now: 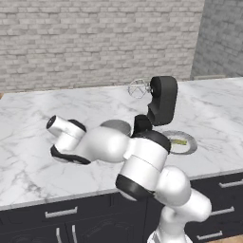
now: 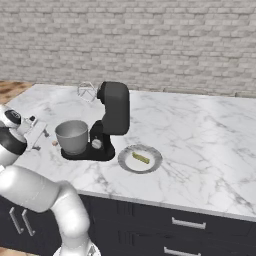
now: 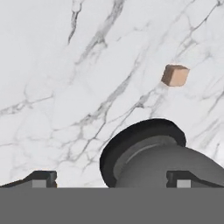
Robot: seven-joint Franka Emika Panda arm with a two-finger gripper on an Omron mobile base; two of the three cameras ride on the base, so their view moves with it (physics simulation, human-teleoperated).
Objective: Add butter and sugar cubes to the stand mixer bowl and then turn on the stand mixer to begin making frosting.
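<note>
A: Where are the task's things placed?

B: The butter (image 2: 140,158) is seen lying on a flat grey plate (image 2: 126,161), just beside the stand mixer (image 2: 113,116) on the marble desk (image 2: 200,150). The stand mixer bowl (image 2: 72,136) is seated on the mixer's base, under the raised head with its wire whisk (image 2: 86,92). A tan sugar cube (image 3: 175,75) is seen on the desk near the bowl, on the side away from the plate. The pale cube cannot be made out.

A: Which step is judged to be in hand?

B: The first loading, it is judged. Nothing is seen inside the bowl, though its floor is hidden, and the mixer's side knob (image 2: 97,144) is left untouched.

A: How is the arm posed?

B: It is folded low and swung out to its left, the wrist held over the desk beyond the bowl. In the hand view the fingers (image 3: 41,178) are spread wide with nothing between them, and the bowl's outer side and the tan cube are looked down upon.

A: What is called for next?

B: The hand would have to be shifted over the tan cube, lowered, and the fingers closed on it squarely, since so small a piece is easily knocked aside.
</note>
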